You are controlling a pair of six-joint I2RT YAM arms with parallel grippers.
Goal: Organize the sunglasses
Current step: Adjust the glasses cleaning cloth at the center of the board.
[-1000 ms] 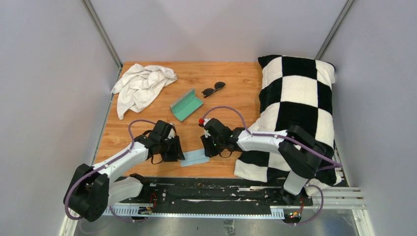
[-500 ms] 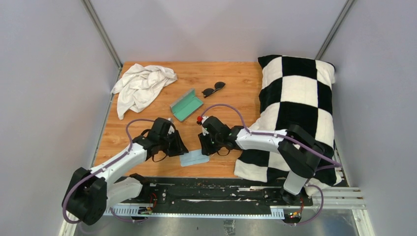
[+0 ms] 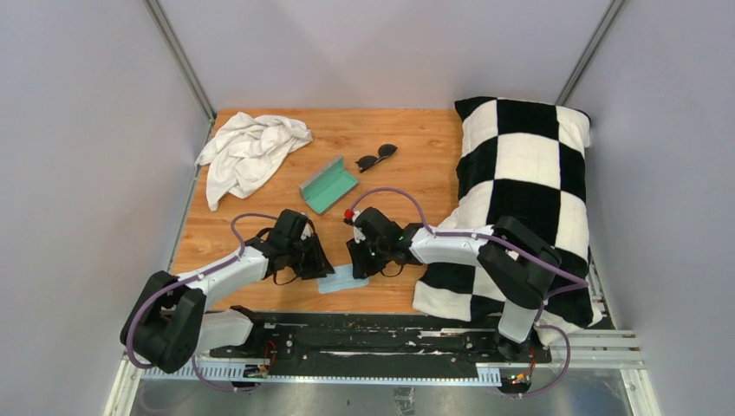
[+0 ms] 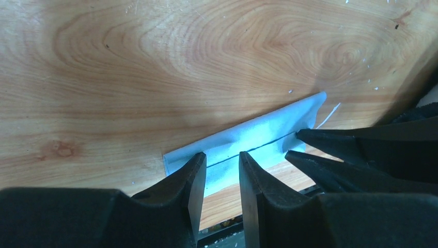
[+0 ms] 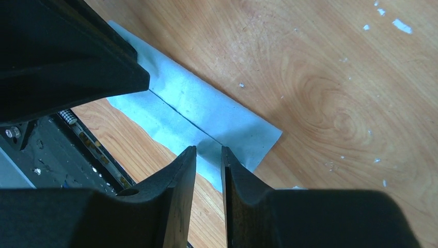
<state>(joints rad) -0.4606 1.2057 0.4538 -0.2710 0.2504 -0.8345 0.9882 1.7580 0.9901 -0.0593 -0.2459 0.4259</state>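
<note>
The sunglasses (image 3: 377,157) lie folded on the wooden table at the back, right of the open grey case (image 3: 329,185) with teal lining. Both grippers are low over the light blue cloth (image 3: 341,279) near the front edge. My left gripper (image 3: 321,265) is at its left end and my right gripper (image 3: 356,266) at its right end. In the left wrist view the left gripper (image 4: 222,161) is a little open over the folded cloth (image 4: 258,133). In the right wrist view the right gripper (image 5: 208,151) is narrowly open over the cloth (image 5: 206,111). Neither holds anything.
A crumpled white towel (image 3: 250,152) lies at the back left. A black-and-white checkered pillow (image 3: 524,182) fills the right side, with the right arm resting against it. The table's front edge and black rail (image 3: 373,334) run just below the cloth.
The left gripper has shifted slightly away from the front edge and the right gripper to the left, so they are closer together over the cloth. The left arm's elbow has swung right. The cloth, case and sunglasses have not moved.
</note>
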